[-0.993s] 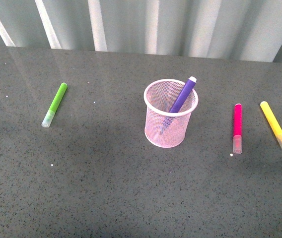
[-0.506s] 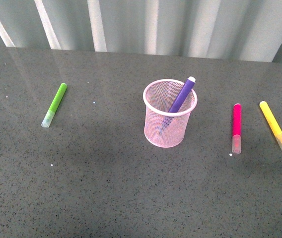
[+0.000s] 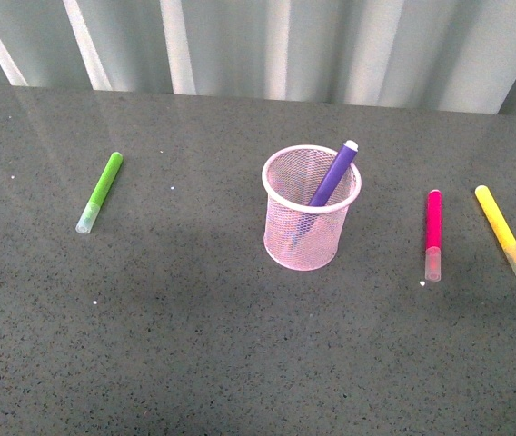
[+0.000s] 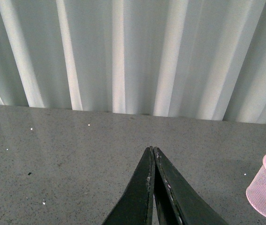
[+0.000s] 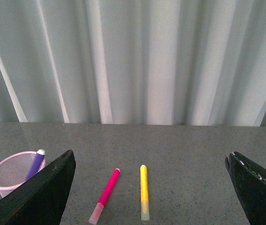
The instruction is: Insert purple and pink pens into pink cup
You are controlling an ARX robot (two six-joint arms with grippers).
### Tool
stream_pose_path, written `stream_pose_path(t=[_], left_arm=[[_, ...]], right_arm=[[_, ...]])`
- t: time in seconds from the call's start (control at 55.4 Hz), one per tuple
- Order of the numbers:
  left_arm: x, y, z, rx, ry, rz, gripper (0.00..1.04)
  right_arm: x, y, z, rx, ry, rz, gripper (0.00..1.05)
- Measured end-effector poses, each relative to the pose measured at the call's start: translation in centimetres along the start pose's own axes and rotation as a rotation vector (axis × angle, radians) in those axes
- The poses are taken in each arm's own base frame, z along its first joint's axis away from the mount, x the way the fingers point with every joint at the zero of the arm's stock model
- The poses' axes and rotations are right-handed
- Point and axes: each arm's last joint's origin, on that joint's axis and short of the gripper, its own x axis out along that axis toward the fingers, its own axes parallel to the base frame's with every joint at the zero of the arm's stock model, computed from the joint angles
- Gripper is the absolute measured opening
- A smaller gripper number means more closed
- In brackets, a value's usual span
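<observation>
The pink wire-mesh cup (image 3: 276, 222) stands upright near the middle of the visible grey speckled tabletop (image 3: 194, 345). The purple pen (image 3: 333, 173) is already inside it, leaning toward the far right so that its pale end sticks out above the rolled rim on that side. The pink pen (image 3: 434, 234) is not yet in the cup. It lies flat on the surface well to the right of the cup, running roughly from far to near, with its translucent cap toward the near edge. Just beside it, closer to the right edge, lies a yellow marker (image 3: 503, 232), slightly angled, its clear cap also toward the near edge; the two do not touch. A lime-green marker (image 3: 100, 192) lies well apart on the left half of the surface, tilted, with its cap toward the near edge. A pale corrugated wall (image 3: 331, 45) rises behind the far edge. In the left wrist view the left gripper (image 4: 152, 149) has its two dark fingers pressed together at the tips with nothing between them, over bare tabletop, and the cup shows at the side of that picture. In the right wrist view the right gripper (image 5: 149, 157) is spread wide, its fingers (image 5: 44, 194) far apart and gripping nothing. Between them, further off on the surface, the pink pen and the yellow marker lie side by side, with the cup and purple pen off toward one finger.
</observation>
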Motion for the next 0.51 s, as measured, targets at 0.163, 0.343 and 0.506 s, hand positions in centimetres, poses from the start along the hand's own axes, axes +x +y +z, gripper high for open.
stream_pose_path(t=[0.163,0.343,0.506], left_arm=[[-0.4,0.0,0.0,0.000,0.000,0.000,0.04],[-0.7,0.0,0.0,0.000,0.001,0.000,0.04],[-1.2,0.0,-0.1,0.000,0.005,0.000,0.04]], right_arm=[[0.0,0.0,0.0,0.000,0.000,0.000,0.98],[0.0,0.0,0.0,0.000,0.000,0.000,0.98],[0.0,0.0,0.0,0.000,0.000,0.000,0.98]])
